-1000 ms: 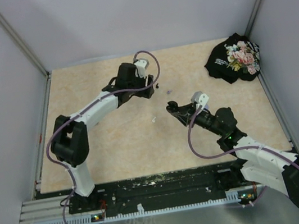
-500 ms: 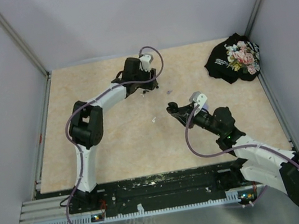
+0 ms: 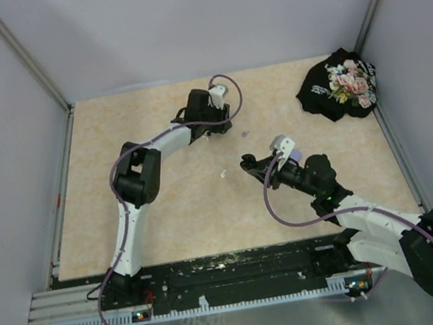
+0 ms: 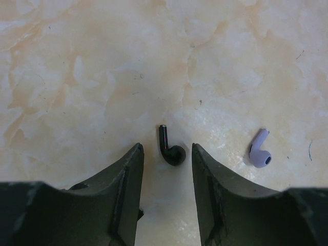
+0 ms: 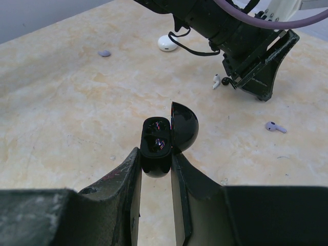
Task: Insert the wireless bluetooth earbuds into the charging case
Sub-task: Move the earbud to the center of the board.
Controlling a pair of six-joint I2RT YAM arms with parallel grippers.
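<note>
While the left gripper (image 4: 166, 147) hangs low over the marbled beige tabletop (image 4: 72, 72), its jaws stand apart on either side of a small black stemmed earbud (image 4: 172, 152), with a gap showing on each side. Near it, outside the jaws, lies a small lavender plastic earbud (image 4: 260, 149). Closer to the arm bases, the right gripper (image 5: 155, 154) is clamped on a glossy black charging case (image 5: 155, 134), held upright with its rounded lid (image 5: 185, 125) hinged open. A tiny white earbud (image 5: 216, 81) lies beside the left arm's fingers, and a round white case (image 5: 167, 43) sits farther off.
</note>
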